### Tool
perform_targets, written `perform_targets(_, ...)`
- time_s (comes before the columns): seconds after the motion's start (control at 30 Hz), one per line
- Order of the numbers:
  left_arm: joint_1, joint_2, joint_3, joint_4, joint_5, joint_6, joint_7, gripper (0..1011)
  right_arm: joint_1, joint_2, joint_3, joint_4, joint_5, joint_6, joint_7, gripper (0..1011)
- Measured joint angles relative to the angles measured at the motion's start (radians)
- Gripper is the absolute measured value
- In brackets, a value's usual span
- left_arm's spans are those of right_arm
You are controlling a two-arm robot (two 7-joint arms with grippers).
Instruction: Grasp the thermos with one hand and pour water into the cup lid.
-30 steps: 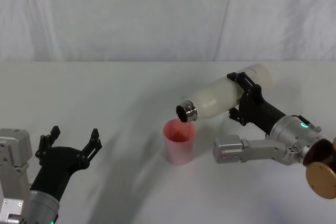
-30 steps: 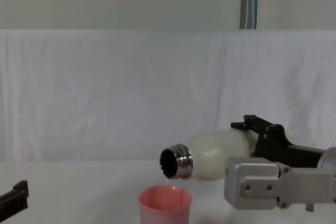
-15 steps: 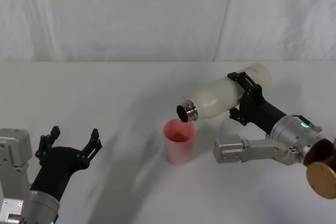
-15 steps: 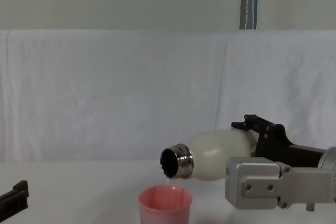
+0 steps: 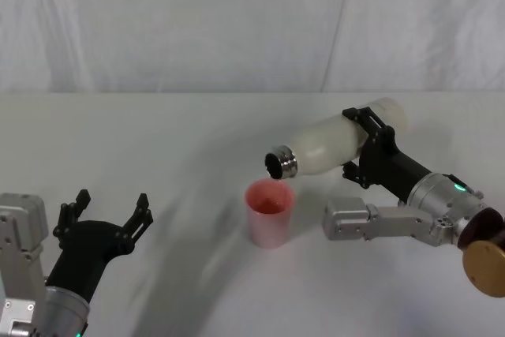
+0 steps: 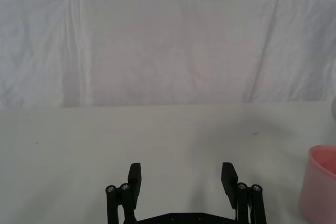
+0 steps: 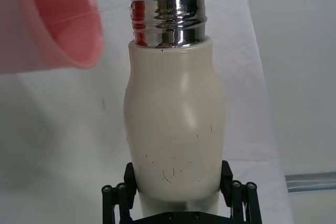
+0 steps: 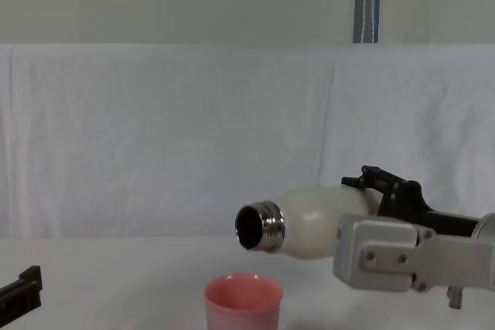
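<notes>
My right gripper (image 5: 368, 146) is shut on the lower body of the cream-white thermos (image 5: 331, 144), which is tipped nearly level with its steel neck pointing left. The open mouth hangs just above the far rim of the cup lid (image 5: 270, 212), a salmon-pink cup standing upright on the table. From the chest view the thermos (image 8: 309, 226) is a short way above the cup lid (image 8: 243, 303). In the right wrist view the thermos (image 7: 176, 119) sits between the fingers, with the cup lid (image 7: 52, 19) beyond its neck. My left gripper (image 5: 106, 215) rests open at the near left.
A white cloth covers the table (image 5: 158, 140) and hangs as a backdrop behind it. In the left wrist view the open left gripper (image 6: 182, 177) has bare cloth ahead and the cup lid (image 6: 317, 184) off to one side.
The thermos has tilted back slightly, its neck rising a little above the cup lid, and the thin trickle seen earlier still runs. The left arm has not moved.
</notes>
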Motion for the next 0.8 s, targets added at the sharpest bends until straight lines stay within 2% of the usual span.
perform_targets(0.13, 0.0, 0.0, 0.0, 0.0, 0.0, 0.0, 0.0, 1001, -0.004, -0.004, 0.011, -0.005, 0.033, -0.009, 0.014, 956)
perform_targets(0.23, 0.0, 0.0, 0.0, 0.0, 0.0, 0.0, 0.0, 1001, -0.014, -0.012, 0.035, -0.018, 0.093, -0.023, 0.042, 956)
perform_targets(0.37, 0.0, 0.0, 0.0, 0.0, 0.0, 0.0, 0.0, 1001, -0.023, -0.02, 0.056, -0.029, 0.146, -0.028, 0.064, 956)
perform_targets(0.47, 0.0, 0.0, 0.0, 0.0, 0.0, 0.0, 0.0, 1001, -0.035, -0.035, 0.093, -0.046, 0.23, -0.027, 0.101, 956)
perform_targets(0.63, 0.0, 0.0, 0.0, 0.0, 0.0, 0.0, 0.0, 1001, -0.052, -0.054, 0.14, -0.066, 0.328, -0.013, 0.143, 956)
perform_targets(0.77, 0.0, 0.0, 0.0, 0.0, 0.0, 0.0, 0.0, 1001, -0.07, -0.07, 0.186, -0.086, 0.431, 0.003, 0.188, 956)
perform_targets(0.8, 0.0, 0.0, 0.0, 0.0, 0.0, 0.0, 0.0, 1001, -0.07, -0.07, 0.186, -0.086, 0.431, 0.003, 0.188, 956)
